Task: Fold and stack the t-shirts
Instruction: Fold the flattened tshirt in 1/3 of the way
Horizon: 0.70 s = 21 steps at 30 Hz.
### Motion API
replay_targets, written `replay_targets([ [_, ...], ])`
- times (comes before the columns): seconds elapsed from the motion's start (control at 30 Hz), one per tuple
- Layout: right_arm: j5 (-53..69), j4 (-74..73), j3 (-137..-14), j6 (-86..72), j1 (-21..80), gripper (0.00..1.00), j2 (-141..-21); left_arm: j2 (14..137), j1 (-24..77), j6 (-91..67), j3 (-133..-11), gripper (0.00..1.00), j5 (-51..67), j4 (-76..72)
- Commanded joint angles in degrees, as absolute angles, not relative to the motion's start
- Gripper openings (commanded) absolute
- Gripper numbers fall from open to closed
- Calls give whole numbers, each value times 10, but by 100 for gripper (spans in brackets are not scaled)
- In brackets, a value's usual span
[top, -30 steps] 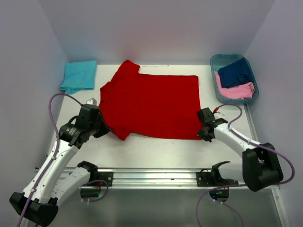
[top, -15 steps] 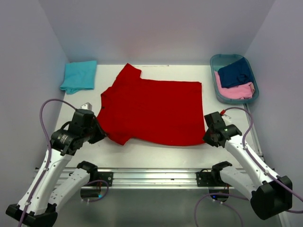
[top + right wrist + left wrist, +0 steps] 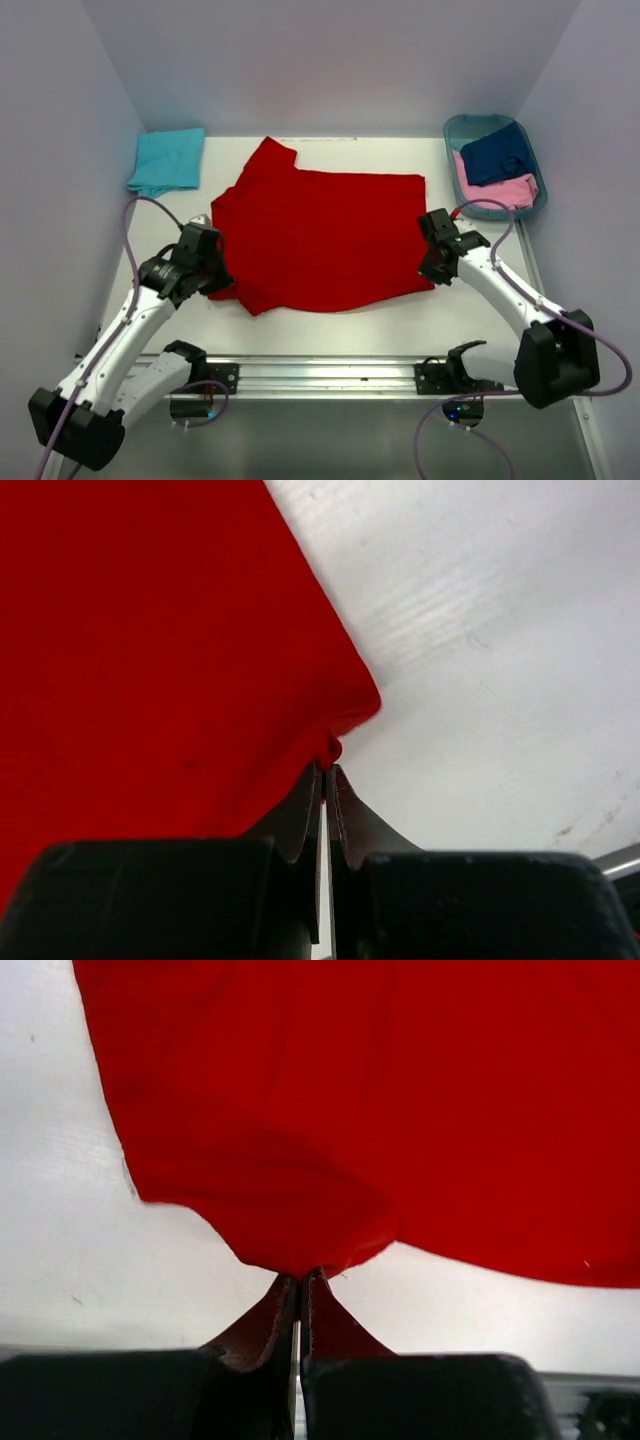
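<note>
The large red t-shirt (image 3: 320, 235) lies spread on the white table. My left gripper (image 3: 222, 278) is shut on its near left sleeve edge; in the left wrist view the cloth (image 3: 380, 1100) bunches at my gripper (image 3: 301, 1278). My right gripper (image 3: 430, 270) is shut on the near right hem corner, and the right wrist view shows the cloth (image 3: 150, 630) pinched in my gripper (image 3: 328, 767). A folded turquoise t-shirt (image 3: 168, 160) lies at the far left. Navy (image 3: 497, 153) and pink (image 3: 498, 191) t-shirts lie in the basket.
The teal plastic oval basket (image 3: 455, 135) stands at the far right corner. White walls close the table on the left, back and right. A metal rail (image 3: 320, 375) runs along the near edge between the arm bases.
My left gripper has moved down a little and my right gripper up a little with the shirt's near edge. The hem has lifted and the cloth bunches near the left sleeve.
</note>
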State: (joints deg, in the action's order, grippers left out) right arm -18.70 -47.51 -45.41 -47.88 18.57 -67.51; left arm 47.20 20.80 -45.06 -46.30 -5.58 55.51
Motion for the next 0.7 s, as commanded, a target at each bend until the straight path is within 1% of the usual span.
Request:
replay_targets([
  [0.0, -225, -410, -512, -458, 182, 0, -734, 522, 210, -401, -466, 0, -115, 431],
  [0.13, -245, -390, -548, -436, 177, 0, -797, 597, 209, -366, -505, 0, -152, 400],
  [0.23, -253, -382, -575, -421, 167, 0, -832, 630, 206, -352, -535, 0, -164, 388],
  [0.4, -258, -376, -610, -402, 145, 0, -880, 657, 199, -331, -554, 0, -192, 368],
  [0.67, -258, -366, -635, -378, 123, 0, -913, 713, 152, -301, -563, 0, -179, 336],
])
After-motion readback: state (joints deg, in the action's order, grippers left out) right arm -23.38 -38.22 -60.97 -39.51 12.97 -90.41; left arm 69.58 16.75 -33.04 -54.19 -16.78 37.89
